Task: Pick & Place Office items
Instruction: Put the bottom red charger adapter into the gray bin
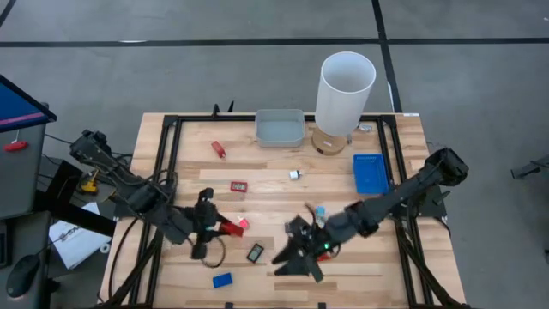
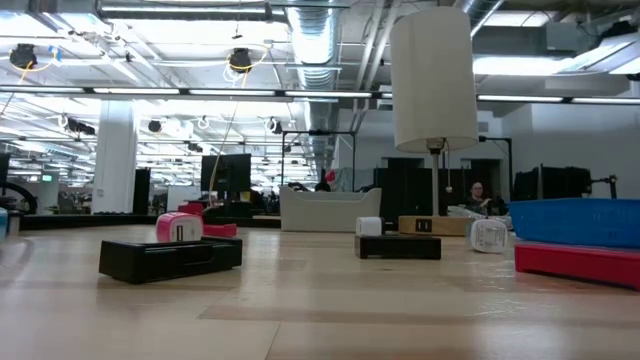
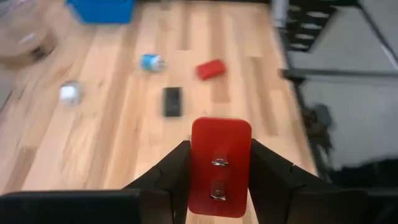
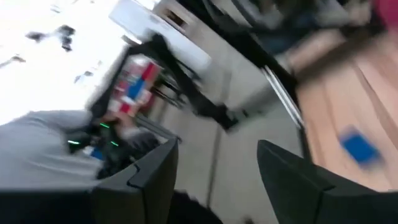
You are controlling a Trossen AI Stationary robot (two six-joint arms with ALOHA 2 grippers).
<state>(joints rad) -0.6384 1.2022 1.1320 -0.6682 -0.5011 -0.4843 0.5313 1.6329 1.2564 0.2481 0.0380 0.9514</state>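
Small office items lie scattered on the wooden table [image 1: 283, 193]: a red piece [image 1: 219, 149], a red framed rectangle [image 1: 238, 185], a white piece [image 1: 294, 174], a white-and-blue piece [image 1: 319, 210], a black framed rectangle [image 1: 256, 252] and a blue block [image 1: 222, 280]. My left gripper [image 1: 214, 227] is at the near left, shut on a red block [image 1: 232, 228]. My right gripper [image 1: 294, 256] is open near the table's near middle and touches nothing; its own view shows the blue block [image 4: 357, 146] off to one side. My left gripper pinches the red block [image 3: 221, 165] between its two fingers [image 3: 177, 174], which lie against its two long sides. The block's flat red face with two small metal marks shows between them, and its free end [image 3: 221, 124] sticks out past the fingertips. Whether it is lifted clear, I cannot tell.
A shallow grey tray [image 1: 280, 127] sits at the far edge, beside a tall white lampshade on a round base [image 1: 346, 90]. A flat blue tray [image 1: 371, 172] lies at the right. Black frame rails run along the table's left and right sides. Bare wood lies across the middle.
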